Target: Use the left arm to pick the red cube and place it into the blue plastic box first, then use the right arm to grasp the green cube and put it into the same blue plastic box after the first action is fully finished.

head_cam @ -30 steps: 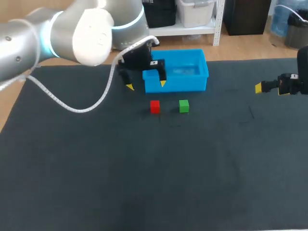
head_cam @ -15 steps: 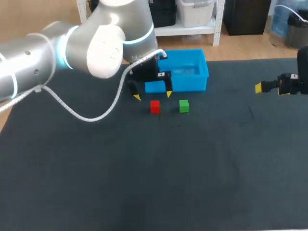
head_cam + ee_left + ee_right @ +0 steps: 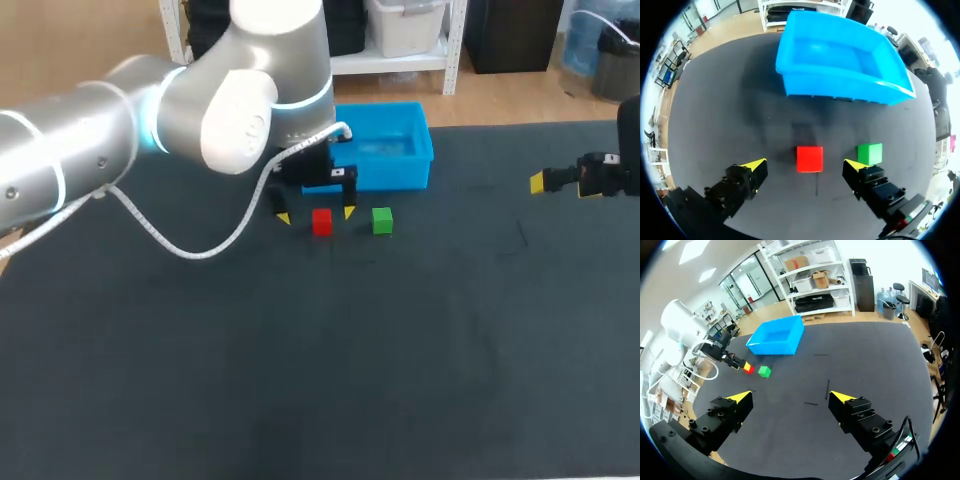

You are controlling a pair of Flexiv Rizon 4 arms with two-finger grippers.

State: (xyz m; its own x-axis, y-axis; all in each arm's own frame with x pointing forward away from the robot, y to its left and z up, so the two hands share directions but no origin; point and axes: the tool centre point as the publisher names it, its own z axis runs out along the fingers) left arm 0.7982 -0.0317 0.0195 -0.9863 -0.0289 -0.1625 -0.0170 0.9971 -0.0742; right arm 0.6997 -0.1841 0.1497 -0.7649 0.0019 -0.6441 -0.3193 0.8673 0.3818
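Your red cube looks small, rigid and light, probably with smooth flat faces, so pinch it squarely across two opposite sides, low enough that it cannot pivot. In the head view it sits on the desk just above centre frame, in front of the blue plastic box, with the green cube just to its right. Your left claw hangs open over it, with one yellow tip on either side and neither touching. In the left wrist view, one finger stands close to the green cube. Your right claw is open, well apart at the head view's right edge.
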